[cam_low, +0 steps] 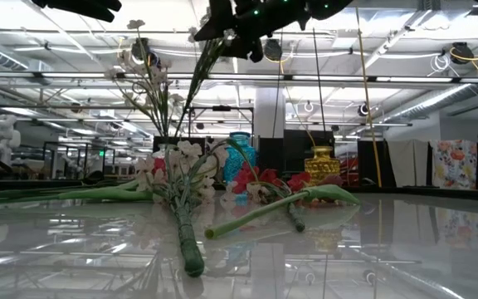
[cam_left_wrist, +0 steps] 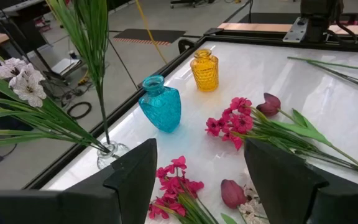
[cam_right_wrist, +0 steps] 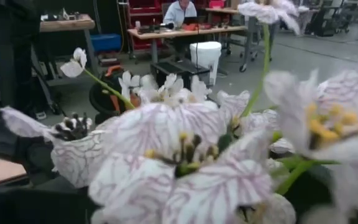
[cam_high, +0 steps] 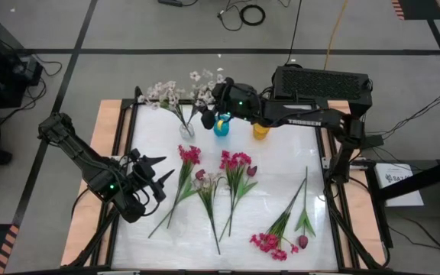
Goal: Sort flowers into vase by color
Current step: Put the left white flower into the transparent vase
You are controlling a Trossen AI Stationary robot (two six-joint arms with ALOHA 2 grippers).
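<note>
White tabletop (cam_high: 281, 160) holds loose sprigs. Your right gripper (cam_high: 208, 114) hovers beside the clear vase (cam_high: 186, 130), apparently clamped on a white sprig (cam_high: 201, 90), though its fingers are hidden. Stem points down toward the vase mouth. Your left gripper (cam_high: 159, 174) waits, fingers spread, holding nothing, near magenta flowers (cam_high: 189, 155).

**Two arms, one reaching, one waiting**

The right gripper (cam_high: 209, 107) is stretched out to about 12 o'clock, up high. The left gripper (cam_high: 159, 174) waits low near 8 o'clock with its jaws partly open, pointing toward 3 o'clock.
</note>
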